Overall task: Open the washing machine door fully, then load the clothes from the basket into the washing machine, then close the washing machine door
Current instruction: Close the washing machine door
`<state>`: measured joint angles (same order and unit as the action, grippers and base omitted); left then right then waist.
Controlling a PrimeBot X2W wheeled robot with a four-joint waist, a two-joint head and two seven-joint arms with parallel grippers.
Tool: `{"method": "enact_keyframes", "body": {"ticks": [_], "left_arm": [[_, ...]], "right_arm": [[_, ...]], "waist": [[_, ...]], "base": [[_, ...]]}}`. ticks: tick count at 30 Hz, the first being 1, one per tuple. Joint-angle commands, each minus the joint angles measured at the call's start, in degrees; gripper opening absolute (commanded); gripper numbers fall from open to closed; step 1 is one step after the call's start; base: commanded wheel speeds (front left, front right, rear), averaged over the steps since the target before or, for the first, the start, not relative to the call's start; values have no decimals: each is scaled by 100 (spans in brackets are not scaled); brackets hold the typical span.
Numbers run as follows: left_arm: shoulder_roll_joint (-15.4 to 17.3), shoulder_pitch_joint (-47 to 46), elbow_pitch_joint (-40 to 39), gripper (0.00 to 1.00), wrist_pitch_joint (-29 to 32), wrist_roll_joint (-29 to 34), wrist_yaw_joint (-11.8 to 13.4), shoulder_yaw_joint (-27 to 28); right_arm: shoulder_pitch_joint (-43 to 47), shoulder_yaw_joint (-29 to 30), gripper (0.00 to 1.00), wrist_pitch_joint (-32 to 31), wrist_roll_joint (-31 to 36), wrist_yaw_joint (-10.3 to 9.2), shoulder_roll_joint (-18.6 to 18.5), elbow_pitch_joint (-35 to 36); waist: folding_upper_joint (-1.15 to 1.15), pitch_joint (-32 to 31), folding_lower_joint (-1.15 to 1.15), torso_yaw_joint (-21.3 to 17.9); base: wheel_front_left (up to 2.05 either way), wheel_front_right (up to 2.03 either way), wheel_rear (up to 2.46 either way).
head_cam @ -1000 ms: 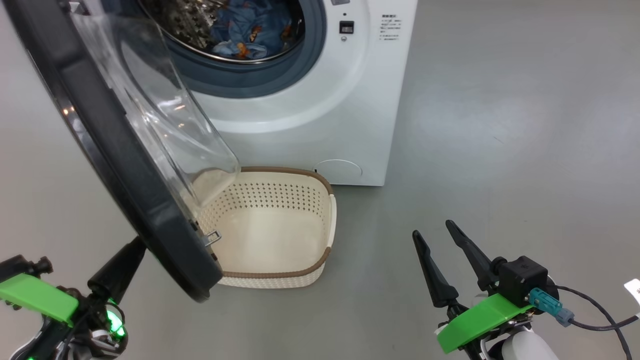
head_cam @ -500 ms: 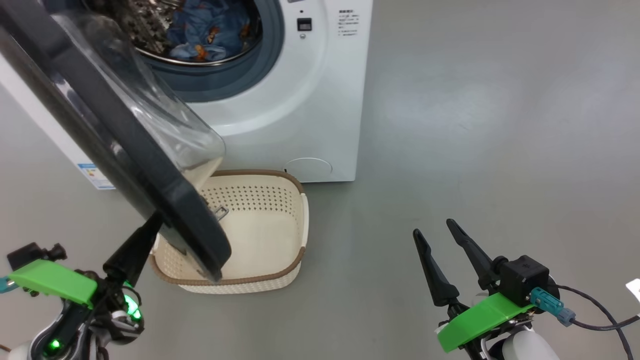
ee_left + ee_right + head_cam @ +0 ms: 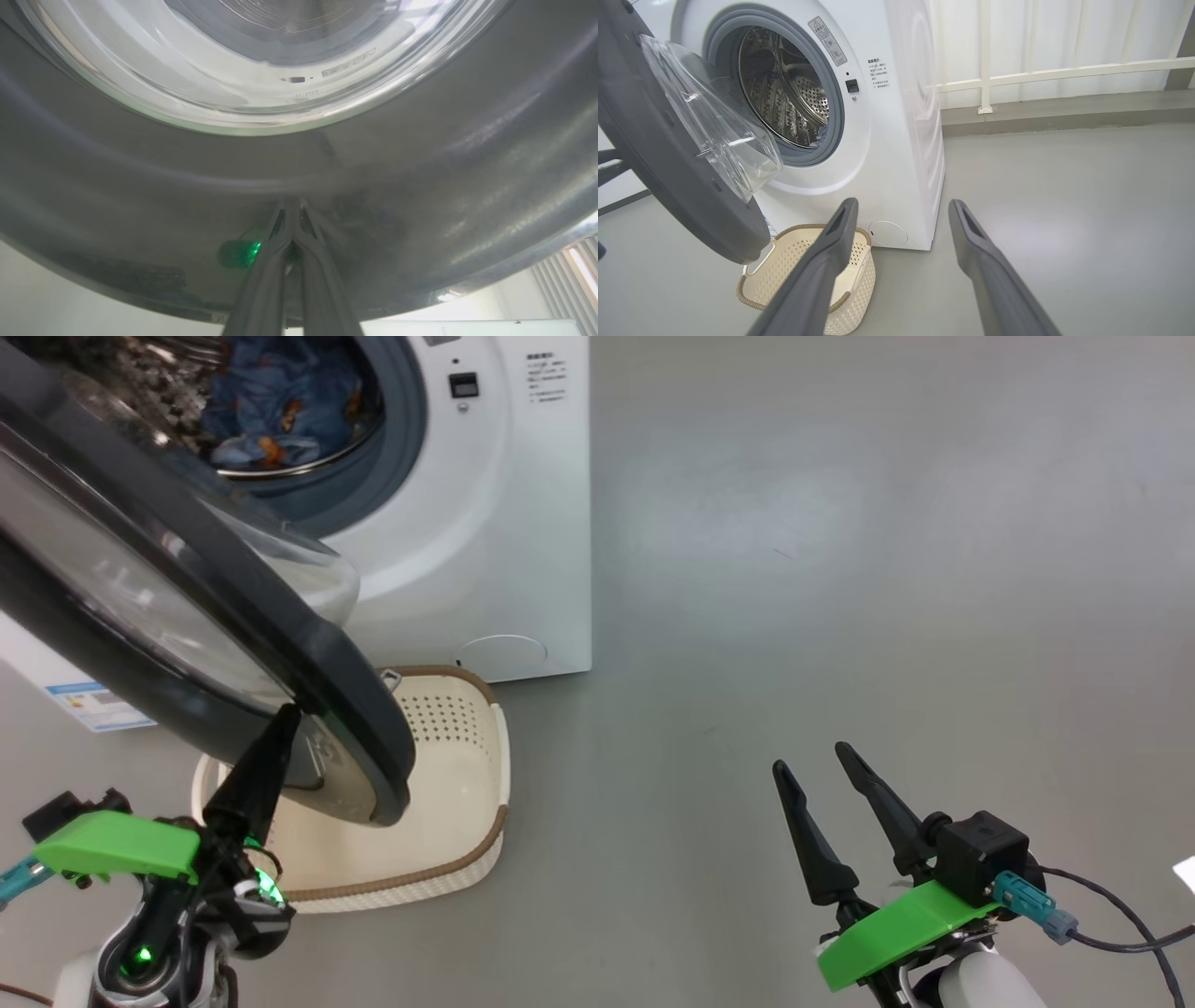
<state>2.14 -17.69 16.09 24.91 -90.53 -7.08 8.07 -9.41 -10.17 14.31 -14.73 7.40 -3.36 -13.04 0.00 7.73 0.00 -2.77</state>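
Black and glossy, the washing machine door (image 3: pixel 140 607) stands partway between open and shut. It hangs out from the left side of the washing machine (image 3: pixel 523 523), and its clear bowl window bulges toward the drum. In your head view its face runs slantwise from upper left down to lower right, and the free edge hangs over the basket (image 3: pixel 446 775), which looks empty. The clothes (image 3: pixel 271 406), blue with orange print, lie inside the drum, so I judge the loading done and the closing to be the step in hand.

Your left gripper (image 3: pixel 280 719) has its 2 fingers clenched together on nothing. The tips are set against the door's outer face near that free edge. In the left wrist view the tips (image 3: pixel 292 207) meet their own reflection in the dark gloss, so I take them to be touching.

The next move turns on this: the door lies straight ahead of the left fingers, and the drum opening is beyond it, up and to the right in the head view. A push along the fingers should swing the door toward the gasket. The tips could skid on the smooth curved surface, so watch for that.

Your right gripper (image 3: pixel 810 756) hangs with its fingers spread and empty, well apart from the door over bare floor (image 3: pixel 840 569). The left arm is clearly the nearer 1.
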Motion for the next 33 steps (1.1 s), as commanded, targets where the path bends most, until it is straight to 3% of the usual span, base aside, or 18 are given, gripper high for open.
{"method": "enact_keyframes", "body": {"ticks": [1, 16, 33], "left_arm": [[75, -259, -112, 0, -82, -26, -41, 43], [75, -431, 58, 0, -733, -8, -41, -36], [149, 413, -649, 0, -991, 343, -41, -127]], "right_arm": [[-83, -103, 100, 69, -50, 9, 48, 144], [17, -3, 100, 69, -108, 9, 48, 213], [243, 274, 100, 69, -89, 9, 48, 256]], "waist": [[0, 20, 0, -165], [0, 16, 0, -573], [0, -404, 0, -316]], "base": [[0, 0, 0], [0, 0, 0], [0, 0, 0]]}}
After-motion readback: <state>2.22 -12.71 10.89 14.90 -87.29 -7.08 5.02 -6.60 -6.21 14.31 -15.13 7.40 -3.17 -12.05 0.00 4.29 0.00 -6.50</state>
